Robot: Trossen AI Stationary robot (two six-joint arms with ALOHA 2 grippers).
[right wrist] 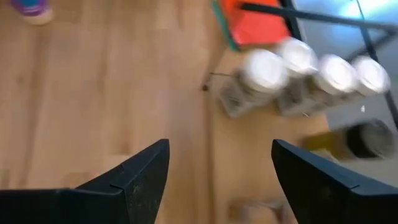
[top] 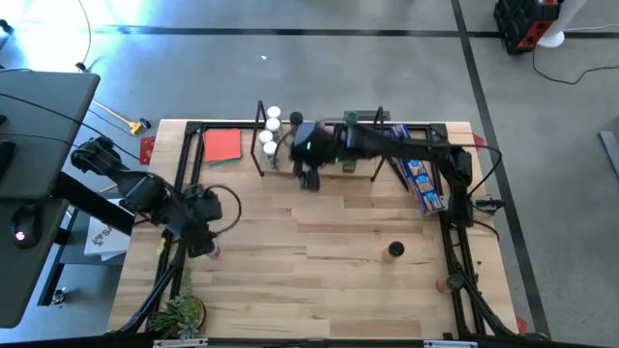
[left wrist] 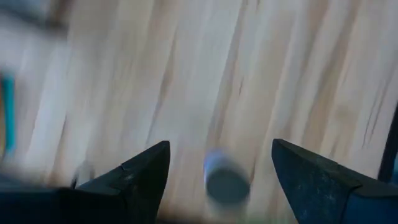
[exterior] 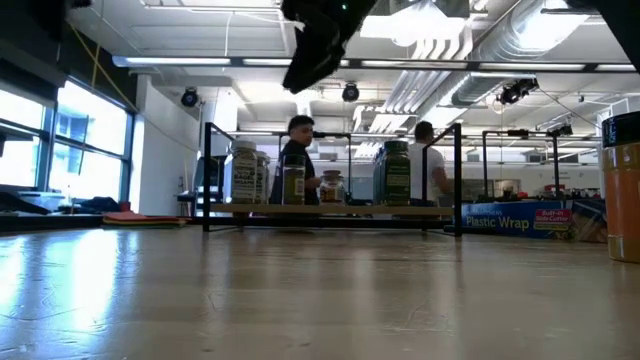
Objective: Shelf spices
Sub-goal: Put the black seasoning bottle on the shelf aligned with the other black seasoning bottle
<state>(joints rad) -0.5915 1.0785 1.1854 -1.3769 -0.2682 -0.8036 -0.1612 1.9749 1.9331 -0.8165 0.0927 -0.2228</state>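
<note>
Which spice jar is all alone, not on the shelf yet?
The black-capped jar standing alone on the open table near the front right; other jars sit together on the shelf at the back.

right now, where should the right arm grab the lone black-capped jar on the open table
Probably around its round side just below the black cap, coming straight down. The jar stands upright and alone on the table, so open jaws can straddle it. The right gripper is open by the shelf.

Jars stand on the shelf (two people behind).

Industrial lab: exposed ceiling ducts, concrete floor.
</note>
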